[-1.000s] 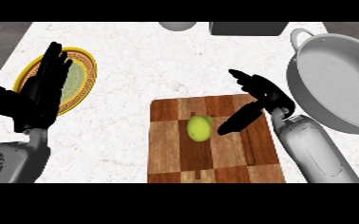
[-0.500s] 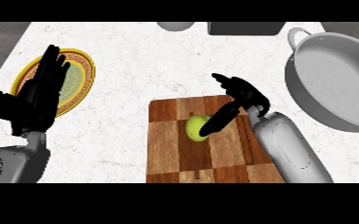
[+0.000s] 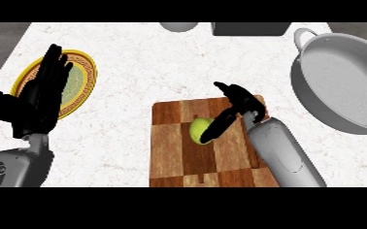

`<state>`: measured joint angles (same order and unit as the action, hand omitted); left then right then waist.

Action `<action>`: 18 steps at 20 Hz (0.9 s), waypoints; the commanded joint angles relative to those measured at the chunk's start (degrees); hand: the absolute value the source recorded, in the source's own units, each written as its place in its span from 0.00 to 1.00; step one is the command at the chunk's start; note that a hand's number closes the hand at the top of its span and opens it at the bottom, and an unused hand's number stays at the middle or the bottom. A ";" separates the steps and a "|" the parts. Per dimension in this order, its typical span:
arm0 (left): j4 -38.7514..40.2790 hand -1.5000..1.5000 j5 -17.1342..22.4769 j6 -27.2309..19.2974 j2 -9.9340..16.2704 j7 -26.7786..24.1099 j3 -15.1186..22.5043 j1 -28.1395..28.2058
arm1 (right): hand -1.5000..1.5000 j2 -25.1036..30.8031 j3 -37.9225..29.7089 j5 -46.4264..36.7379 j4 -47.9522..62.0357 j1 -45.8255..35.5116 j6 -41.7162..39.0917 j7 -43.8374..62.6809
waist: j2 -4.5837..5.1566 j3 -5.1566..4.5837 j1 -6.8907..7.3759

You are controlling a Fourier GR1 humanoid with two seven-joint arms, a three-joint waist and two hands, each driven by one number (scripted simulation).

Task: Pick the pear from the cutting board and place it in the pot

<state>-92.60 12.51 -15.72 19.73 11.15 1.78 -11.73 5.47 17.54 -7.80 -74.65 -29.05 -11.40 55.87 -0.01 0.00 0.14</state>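
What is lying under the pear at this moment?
The pear rests on the wooden cutting board. The right hand covers its right side, so the board beneath that part is hidden.

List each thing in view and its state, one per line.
Pear: on the board, right hand's thumb in front of it.
Board: flat on the counter.
Pot: empty, upright.
Plate: empty, behind left hand.
Right hand: open, reaching for pear.
Left hand: open, resting.
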 commanded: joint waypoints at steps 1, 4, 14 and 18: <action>4.26 0.50 0.56 3.81 0.50 -0.27 -3.78 -2.38 | 0.00 -2.62 0.03 -2.16 -1.00 1.20 -0.49 2.32 | 0.01 -0.01 -0.15; -1.68 0.50 -2.87 0.71 -3.41 -0.56 0.23 2.74 | 0.00 -1.13 -0.03 -3.70 3.71 4.31 -1.69 -6.17 | 0.01 0.01 0.00; -7.08 0.50 -4.71 2.38 -2.71 5.17 -3.31 3.41 | 0.00 -5.25 -0.10 -8.75 5.51 4.89 -0.03 -3.46 | -0.07 0.01 0.09; 2.88 0.50 -3.49 4.81 -2.16 1.24 -6.13 -2.36 | 1.00 -4.00 3.06 -8.94 6.70 4.54 -4.39 -10.56 | 0.03 0.00 -0.12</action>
<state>-91.38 8.85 -11.88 16.55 11.62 -2.70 -12.52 1.22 18.77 -16.65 -68.21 -26.07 -11.97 48.31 -0.67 -0.38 0.03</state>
